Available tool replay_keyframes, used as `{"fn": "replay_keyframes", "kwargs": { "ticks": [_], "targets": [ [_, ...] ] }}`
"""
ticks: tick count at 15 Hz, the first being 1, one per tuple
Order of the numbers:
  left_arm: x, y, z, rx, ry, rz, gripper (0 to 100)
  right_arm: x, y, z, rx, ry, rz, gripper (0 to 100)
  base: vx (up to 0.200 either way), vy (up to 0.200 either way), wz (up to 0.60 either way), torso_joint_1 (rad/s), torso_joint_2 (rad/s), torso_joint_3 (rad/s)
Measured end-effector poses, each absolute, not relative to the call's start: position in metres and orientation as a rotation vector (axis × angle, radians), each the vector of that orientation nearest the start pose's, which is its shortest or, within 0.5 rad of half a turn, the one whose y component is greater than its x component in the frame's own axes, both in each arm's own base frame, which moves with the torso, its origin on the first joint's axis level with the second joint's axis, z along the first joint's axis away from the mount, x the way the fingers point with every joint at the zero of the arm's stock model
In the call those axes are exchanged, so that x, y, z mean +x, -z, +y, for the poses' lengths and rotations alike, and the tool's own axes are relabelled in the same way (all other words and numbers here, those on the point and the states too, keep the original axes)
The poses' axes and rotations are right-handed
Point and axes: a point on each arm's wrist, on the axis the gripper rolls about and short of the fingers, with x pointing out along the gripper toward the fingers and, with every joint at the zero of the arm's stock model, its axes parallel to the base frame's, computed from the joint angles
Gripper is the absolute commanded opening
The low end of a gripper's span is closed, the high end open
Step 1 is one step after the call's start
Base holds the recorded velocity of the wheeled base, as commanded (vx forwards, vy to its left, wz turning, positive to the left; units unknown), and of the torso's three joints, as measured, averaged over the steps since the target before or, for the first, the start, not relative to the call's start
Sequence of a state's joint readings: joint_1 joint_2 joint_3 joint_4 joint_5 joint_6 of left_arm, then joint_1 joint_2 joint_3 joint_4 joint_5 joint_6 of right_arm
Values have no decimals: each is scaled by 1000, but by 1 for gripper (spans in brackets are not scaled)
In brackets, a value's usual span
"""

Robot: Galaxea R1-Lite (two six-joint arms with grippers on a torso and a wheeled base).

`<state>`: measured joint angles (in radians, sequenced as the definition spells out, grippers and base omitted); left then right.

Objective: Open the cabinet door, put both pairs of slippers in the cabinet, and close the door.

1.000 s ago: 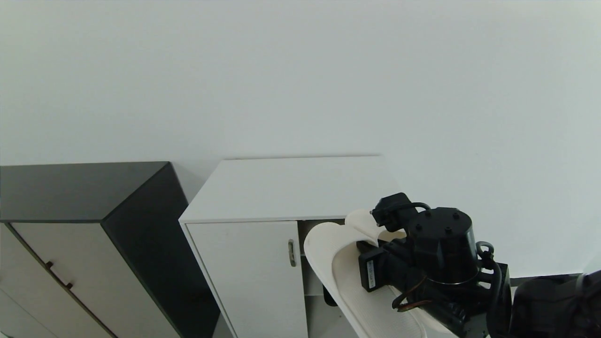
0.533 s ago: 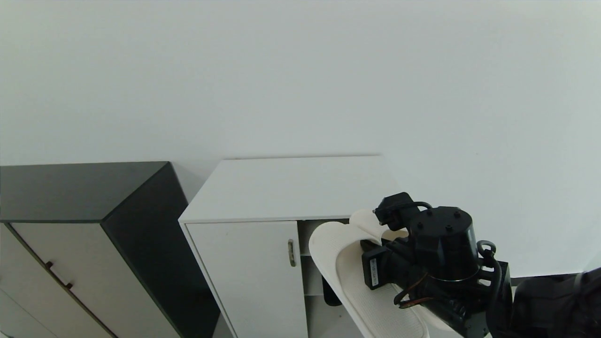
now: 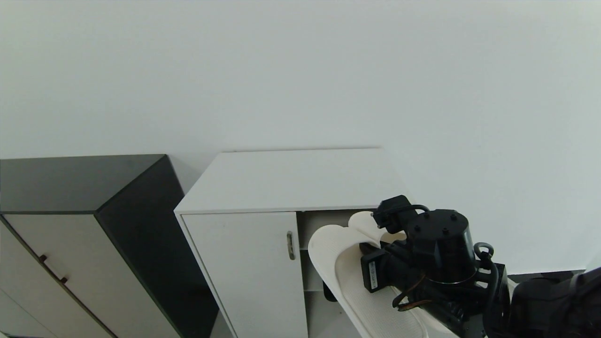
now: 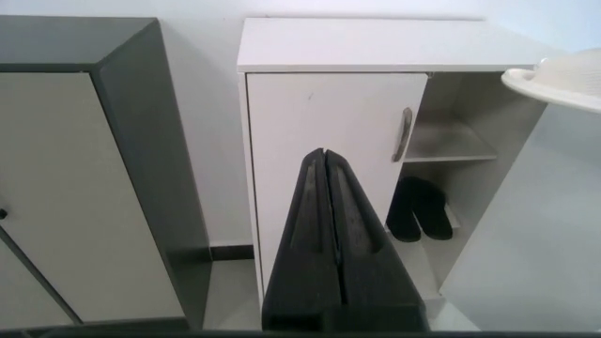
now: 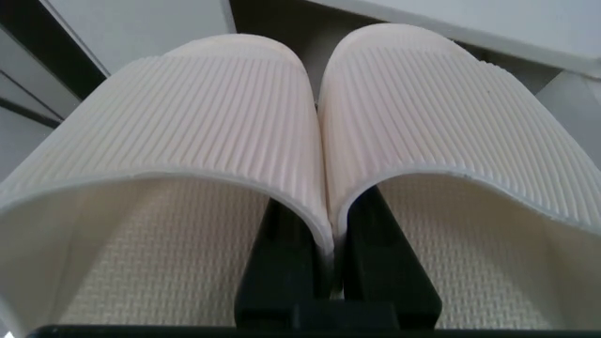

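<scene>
the whole picture has slid up and a bit left, so the camera moved. the pair of cream ribbed foam slippers (image 3: 328, 246) now sits a little lower against the boxy white cabinet (image 3: 291, 178).

Cream slippers (image 5: 225, 113) in black right gripper (image 5: 324, 246): ribbed straps, fine embossed grid on footbeds. Black left gripper (image 4: 325, 164). Beyond it, white cabinet (image 4: 376, 42), metal-grey handle (image 4: 405, 133), plain black slippers (image 4: 418, 208) inside. Farther left, dark grey cabinet (image 4: 131, 141), beige front.

cabinet (image 4: 376, 45) right bay open | black slippers (image 4: 420, 208) occupy lower level | left door (image 4: 319, 108) shut, blocking
</scene>
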<state>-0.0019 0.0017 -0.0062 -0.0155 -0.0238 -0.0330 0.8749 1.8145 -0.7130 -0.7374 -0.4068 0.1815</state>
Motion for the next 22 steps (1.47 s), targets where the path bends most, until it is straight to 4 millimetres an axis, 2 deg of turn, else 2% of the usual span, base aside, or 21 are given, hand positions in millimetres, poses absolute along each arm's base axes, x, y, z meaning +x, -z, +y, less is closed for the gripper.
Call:
{"fn": "replay_keyframes", "kwargs": {
  "ticks": [11,22],
  "targets": [
    [-23,-79,0,-33,28,-19,0,211,-128,235,-53,-426,349,0,0,0,0,-221,539,315],
    [-23,-79,0,-33,27,-19,0,211,-127,236,-55,-425,352,0,0,0,0,-151,478,328]
  ]
}}
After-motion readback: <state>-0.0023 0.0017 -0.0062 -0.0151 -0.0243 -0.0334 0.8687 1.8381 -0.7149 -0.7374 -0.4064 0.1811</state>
